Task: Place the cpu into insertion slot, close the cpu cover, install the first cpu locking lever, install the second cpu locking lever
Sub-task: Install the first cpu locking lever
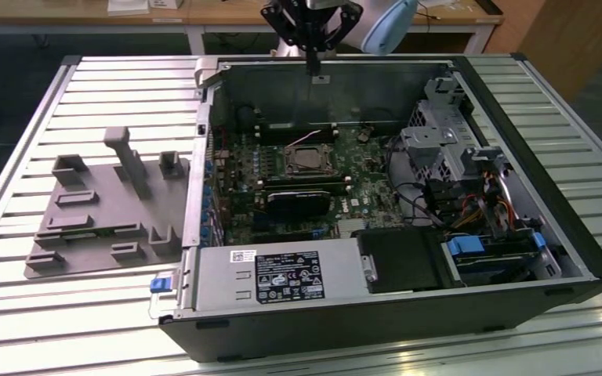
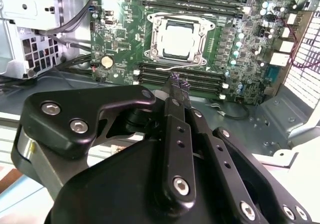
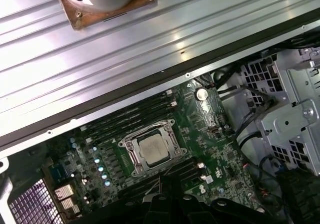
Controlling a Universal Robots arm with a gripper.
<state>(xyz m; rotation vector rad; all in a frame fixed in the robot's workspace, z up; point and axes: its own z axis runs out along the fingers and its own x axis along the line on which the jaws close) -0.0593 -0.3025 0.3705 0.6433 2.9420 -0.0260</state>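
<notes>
The cpu point(image 1: 307, 160) point(image 2: 179, 36) point(image 3: 152, 148), a pale silver square, lies flat in the insertion slot point(image 2: 156, 52) on the green board inside the open computer case. The cpu cover point(image 2: 202, 33) point(image 3: 171, 137), a silver frame, lies around it over the socket. A thin wire lever point(image 2: 172, 64) runs along the socket edge nearest the gripper. My gripper point(image 1: 315, 72) point(image 2: 178, 86) hangs above the case's rear wall, well clear of the socket. Its black fingers point(image 2: 173, 115) are pressed together with nothing between them.
A black heatsink-like block point(image 1: 301, 200) sits just in front of the socket. The power supply point(image 1: 280, 278) and drive bays point(image 1: 489, 251) fill the case front, with a metal cage point(image 1: 437, 145) at the exterior view's right. A grey fixture tray point(image 1: 103, 215) lies outside on the slatted table point(image 1: 123, 94).
</notes>
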